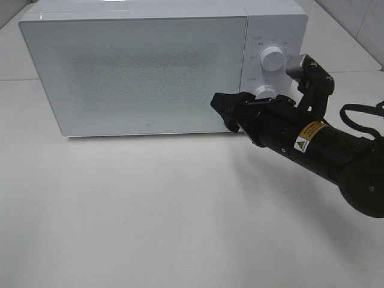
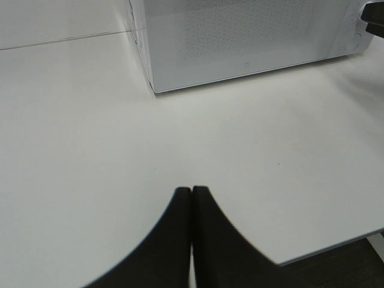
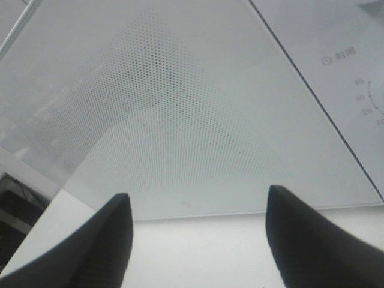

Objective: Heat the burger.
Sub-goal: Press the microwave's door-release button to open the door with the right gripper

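Observation:
The burger is out of view in every frame. The white microwave (image 1: 144,66) stands at the back of the table with its door shut; it also shows in the left wrist view (image 2: 240,36) and the right wrist view (image 3: 168,120). My right gripper (image 1: 225,113) is open and empty, its fingers close in front of the door's lower right corner, near the control panel. In the right wrist view the right gripper (image 3: 198,193) points at the door's perforated window. My left gripper (image 2: 192,191) is shut and empty, high over the bare table, well away from the microwave.
The control panel has an upper dial (image 1: 272,59) and a lower dial (image 1: 264,91), just behind my right arm. The white table (image 1: 150,210) stretches in front of the microwave. The table's near edge (image 2: 336,246) shows in the left wrist view.

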You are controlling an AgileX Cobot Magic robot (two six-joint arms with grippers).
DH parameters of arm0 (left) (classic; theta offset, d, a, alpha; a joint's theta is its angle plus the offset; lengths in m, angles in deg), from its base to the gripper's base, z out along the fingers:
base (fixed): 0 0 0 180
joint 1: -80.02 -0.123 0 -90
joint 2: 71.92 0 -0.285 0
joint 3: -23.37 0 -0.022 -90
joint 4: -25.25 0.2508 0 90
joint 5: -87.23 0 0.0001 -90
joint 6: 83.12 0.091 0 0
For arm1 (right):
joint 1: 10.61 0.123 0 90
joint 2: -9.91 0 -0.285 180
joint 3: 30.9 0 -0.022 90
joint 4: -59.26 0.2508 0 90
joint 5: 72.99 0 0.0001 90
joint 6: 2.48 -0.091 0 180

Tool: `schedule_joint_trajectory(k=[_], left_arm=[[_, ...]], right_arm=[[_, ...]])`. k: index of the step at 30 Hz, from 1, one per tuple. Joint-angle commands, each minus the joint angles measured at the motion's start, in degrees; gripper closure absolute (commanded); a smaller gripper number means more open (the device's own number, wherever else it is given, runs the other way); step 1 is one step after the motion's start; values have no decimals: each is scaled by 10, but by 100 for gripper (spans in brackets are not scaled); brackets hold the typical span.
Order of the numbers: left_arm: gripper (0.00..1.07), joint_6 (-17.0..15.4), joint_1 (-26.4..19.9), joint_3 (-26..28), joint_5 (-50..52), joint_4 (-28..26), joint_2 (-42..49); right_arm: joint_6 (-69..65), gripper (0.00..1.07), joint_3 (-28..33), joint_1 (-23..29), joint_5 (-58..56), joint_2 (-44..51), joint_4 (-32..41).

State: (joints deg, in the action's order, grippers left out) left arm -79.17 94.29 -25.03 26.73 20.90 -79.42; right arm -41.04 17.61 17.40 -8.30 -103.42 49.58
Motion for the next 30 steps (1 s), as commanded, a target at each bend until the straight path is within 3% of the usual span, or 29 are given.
schedule_joint_trajectory(k=[1, 10, 19, 30], left_arm=[[106, -5, -1, -1, 9, -2, 11], [106, -5, -1, -1, 9, -2, 11], [106, -5, -1, -1, 9, -2, 11], [106, -5, -1, -1, 9, -2, 11]], right_arm=[[61, 47, -3, -2, -65, 39, -33], [89, 51, -14, -2, -249, 97, -119], [-27, 51, -103, -2, -528, 135, -262], [3, 51, -170, -2, -772, 135, -249]])
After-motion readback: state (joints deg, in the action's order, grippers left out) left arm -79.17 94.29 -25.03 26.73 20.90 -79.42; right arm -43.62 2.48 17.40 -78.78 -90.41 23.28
